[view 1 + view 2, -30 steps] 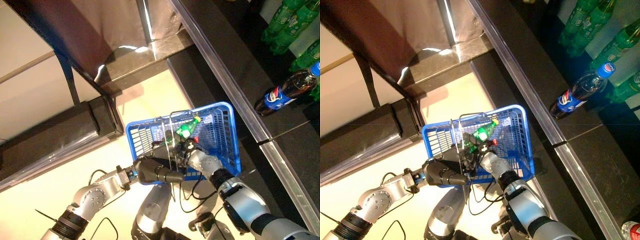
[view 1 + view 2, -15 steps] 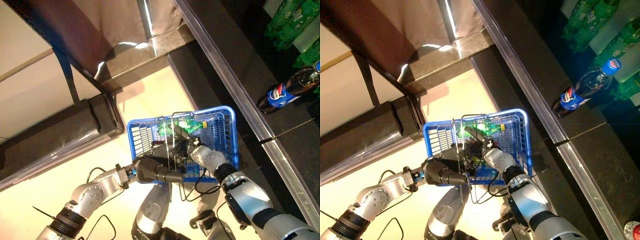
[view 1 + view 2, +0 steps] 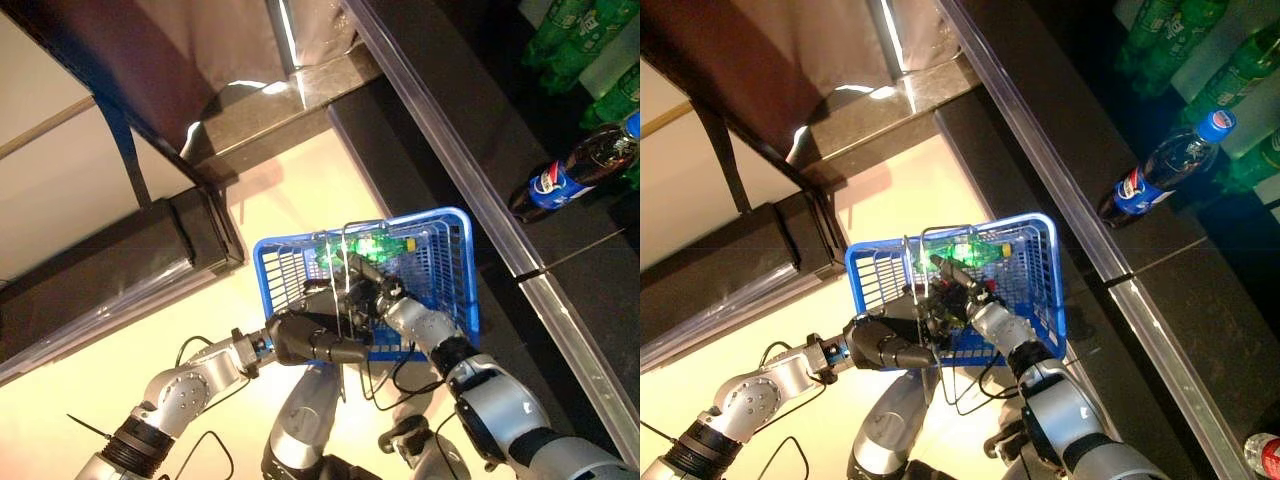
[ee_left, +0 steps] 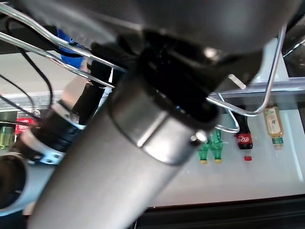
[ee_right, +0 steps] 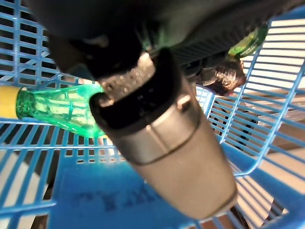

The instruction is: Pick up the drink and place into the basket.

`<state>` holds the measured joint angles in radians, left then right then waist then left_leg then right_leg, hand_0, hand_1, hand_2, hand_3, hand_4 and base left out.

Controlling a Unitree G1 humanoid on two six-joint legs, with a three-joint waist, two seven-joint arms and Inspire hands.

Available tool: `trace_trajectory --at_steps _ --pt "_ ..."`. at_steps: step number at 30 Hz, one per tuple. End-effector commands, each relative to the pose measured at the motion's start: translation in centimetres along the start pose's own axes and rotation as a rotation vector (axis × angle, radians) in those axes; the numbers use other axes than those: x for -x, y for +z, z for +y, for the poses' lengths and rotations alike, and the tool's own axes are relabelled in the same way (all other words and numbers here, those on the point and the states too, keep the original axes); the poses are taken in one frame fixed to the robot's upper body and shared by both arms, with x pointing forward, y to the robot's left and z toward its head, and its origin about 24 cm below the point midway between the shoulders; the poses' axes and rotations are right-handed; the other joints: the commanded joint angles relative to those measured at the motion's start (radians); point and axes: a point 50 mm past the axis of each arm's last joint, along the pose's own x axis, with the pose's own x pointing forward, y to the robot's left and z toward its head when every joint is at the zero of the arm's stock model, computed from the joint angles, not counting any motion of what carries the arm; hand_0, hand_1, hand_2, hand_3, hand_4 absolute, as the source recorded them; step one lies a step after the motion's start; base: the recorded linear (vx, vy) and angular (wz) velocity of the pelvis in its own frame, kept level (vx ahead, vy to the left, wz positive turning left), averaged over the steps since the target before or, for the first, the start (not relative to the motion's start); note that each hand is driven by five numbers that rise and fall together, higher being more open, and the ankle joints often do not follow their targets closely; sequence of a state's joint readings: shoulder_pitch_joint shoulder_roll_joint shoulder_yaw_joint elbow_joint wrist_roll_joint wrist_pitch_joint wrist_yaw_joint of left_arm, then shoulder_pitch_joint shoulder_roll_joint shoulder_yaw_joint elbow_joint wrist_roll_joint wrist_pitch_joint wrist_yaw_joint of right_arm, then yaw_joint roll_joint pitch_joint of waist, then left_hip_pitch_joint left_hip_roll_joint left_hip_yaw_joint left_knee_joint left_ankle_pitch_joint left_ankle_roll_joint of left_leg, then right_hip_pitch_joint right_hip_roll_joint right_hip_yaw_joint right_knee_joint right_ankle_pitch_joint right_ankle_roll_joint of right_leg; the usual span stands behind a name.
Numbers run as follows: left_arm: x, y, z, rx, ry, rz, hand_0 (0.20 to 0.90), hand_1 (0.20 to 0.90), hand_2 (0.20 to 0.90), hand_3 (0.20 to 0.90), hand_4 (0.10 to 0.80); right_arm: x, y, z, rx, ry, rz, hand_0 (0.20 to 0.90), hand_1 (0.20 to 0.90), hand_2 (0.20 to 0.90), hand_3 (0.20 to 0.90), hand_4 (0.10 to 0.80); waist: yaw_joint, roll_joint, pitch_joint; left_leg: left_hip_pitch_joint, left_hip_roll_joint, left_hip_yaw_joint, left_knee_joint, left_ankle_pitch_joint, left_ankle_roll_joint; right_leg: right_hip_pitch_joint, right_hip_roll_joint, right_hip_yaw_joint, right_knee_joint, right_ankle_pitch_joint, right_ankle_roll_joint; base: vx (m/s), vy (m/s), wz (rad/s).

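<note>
Drink bottle (image 5: 62, 110), green and see-through with a yellow cap, lies on its side inside the blue basket (image 3: 452, 262), long axis running across the mesh floor, just past the right robot hand (image 3: 958, 296). That hand is much the nearer; its fingers are spread wide and do not grip the bottle. The left robot hand (image 3: 312, 340) is curled round the basket's wire handle (image 3: 345, 262), holding it up over the floor.
</note>
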<state>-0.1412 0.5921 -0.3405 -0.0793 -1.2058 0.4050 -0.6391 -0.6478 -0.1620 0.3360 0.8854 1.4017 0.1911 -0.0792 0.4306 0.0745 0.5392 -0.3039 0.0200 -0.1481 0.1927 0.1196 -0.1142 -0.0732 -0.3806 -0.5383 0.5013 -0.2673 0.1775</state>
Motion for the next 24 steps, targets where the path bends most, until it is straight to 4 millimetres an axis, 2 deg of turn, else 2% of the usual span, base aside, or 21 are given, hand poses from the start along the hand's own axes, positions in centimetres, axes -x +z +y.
trace_trajectory --at_steps 1,3,4,5,6,7,15,24 --pt "-1.9 5.1 -9.2 -0.121 -0.647 -0.403 0.300 0.300 0.300 0.200 0.100 1.4 3.7 6.8 0.114 0.363 -0.191 0.900 0.900 0.900 0.900 0.800 -0.045 -0.013 -0.042 0.015 -0.007 0.076 0.053 -0.079 0.049 -0.061 0.029 0.043 -0.022 0.167 -0.056 -0.034 -0.041 -0.05" --pt "-1.4 4.7 -8.6 -0.117 -0.615 -0.418 0.300 0.300 0.300 0.200 0.100 2.0 3.4 6.2 0.129 0.379 -0.209 0.900 0.900 0.900 0.900 0.800 -0.055 -0.020 -0.041 0.017 -0.003 0.081 0.049 -0.079 0.049 -0.064 0.034 0.049 -0.027 0.168 -0.056 -0.068 -0.017 -0.03" --pt "-1.2 4.5 -8.3 -0.114 -0.600 -0.426 0.300 0.300 0.300 0.200 0.100 2.3 3.4 5.9 0.136 0.386 -0.216 0.900 0.900 0.900 0.900 0.800 -0.060 -0.018 -0.041 0.007 0.001 0.087 0.043 -0.053 0.056 -0.072 0.037 0.039 -0.039 0.193 -0.068 -0.112 0.006 -0.06" --pt "-1.1 4.4 -8.0 -0.114 -0.581 -0.434 0.300 0.300 0.300 0.200 0.100 2.5 3.1 5.6 0.143 0.394 -0.218 0.900 0.900 0.900 0.900 0.800 -0.067 -0.021 -0.041 0.009 0.004 0.090 0.040 -0.053 0.057 -0.074 0.041 0.043 -0.041 0.194 -0.068 -0.033 -0.021 -0.11" --pt "-1.0 4.3 -7.9 -0.115 -0.572 -0.439 0.300 0.300 0.300 0.200 0.100 2.6 2.9 5.5 0.145 0.397 -0.216 0.900 0.900 0.900 0.900 0.800 -0.071 -0.028 -0.042 0.019 0.004 0.088 0.042 -0.076 0.050 -0.069 0.043 0.058 -0.034 0.171 -0.056 -0.032 -0.028 -0.18" --pt "-0.8 4.2 -7.6 -0.119 -0.553 -0.450 0.300 0.300 0.300 0.200 0.100 2.9 2.7 5.2 0.149 0.405 -0.222 0.900 0.900 0.900 0.900 0.800 -0.077 -0.027 -0.043 0.011 0.010 0.095 0.035 -0.051 0.056 -0.075 0.047 0.048 -0.047 0.195 -0.068 -0.041 -0.025 -0.18" --pt "0.0 3.9 -6.3 -0.127 -0.463 -0.539 0.300 0.300 0.300 0.200 0.100 5.2 0.7 3.3 0.164 0.496 -0.259 0.900 0.900 0.900 0.900 0.800 -0.127 -0.058 -0.055 0.032 0.038 0.124 0.019 -0.051 0.053 -0.072 0.072 0.078 -0.075 0.197 -0.064 -0.039 -0.047 -0.15" --pt "1.6 2.6 -3.0 -0.130 -0.190 -0.589 0.300 0.300 0.300 0.200 0.100 7.9 -1.3 1.2 0.241 0.630 -0.226 0.900 0.900 0.900 0.900 0.800 -0.191 -0.085 -0.102 0.087 0.082 0.170 -0.013 -0.043 0.040 -0.046 0.107 0.119 -0.112 0.190 -0.062 -0.018 -0.029 -0.13"
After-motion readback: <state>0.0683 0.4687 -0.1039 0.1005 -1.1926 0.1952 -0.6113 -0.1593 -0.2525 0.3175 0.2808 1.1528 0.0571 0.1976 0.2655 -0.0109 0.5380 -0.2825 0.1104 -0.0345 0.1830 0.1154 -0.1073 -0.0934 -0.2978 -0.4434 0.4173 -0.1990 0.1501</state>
